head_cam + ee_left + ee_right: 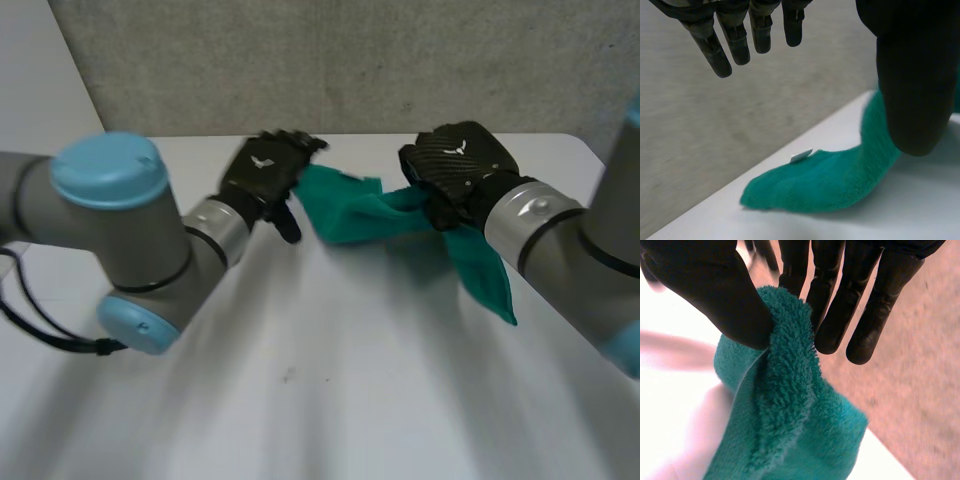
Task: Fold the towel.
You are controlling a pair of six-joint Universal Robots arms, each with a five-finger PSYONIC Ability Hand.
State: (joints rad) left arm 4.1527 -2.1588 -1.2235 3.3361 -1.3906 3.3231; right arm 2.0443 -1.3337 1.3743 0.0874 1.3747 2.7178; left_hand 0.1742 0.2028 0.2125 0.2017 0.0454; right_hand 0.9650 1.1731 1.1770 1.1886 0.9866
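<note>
Two arms: grey-jointed arms with light-blue caps, the left arm (110,230) and the right arm (580,260), reached in from either side over the white counter (330,400), with a speckled grey wall (350,60) behind it.
Towel: the teal terry-cloth towel (350,215) was held up in the air above the counter between the two hands. A pointed end of it trailed past the right wrist toward the near side.
Left hand: the black left hand (262,170) was at the towel's left end. In its wrist view the fingers (735,40) were straight, spread and clear of the cloth, gripping nothing. The thumb (912,90) stood in front of the towel (830,182) and perhaps touched it, though the contact was hidden.
Right hand: the black right hand (455,170) was closed on a raised fold at the towel's right end. Its wrist view showed the thumb (715,290) pressing the fluffy fold (790,405) against the fingers (870,305).
Tag: a small white tag (801,156) stuck out at the towel's edge on the wall side.
</note>
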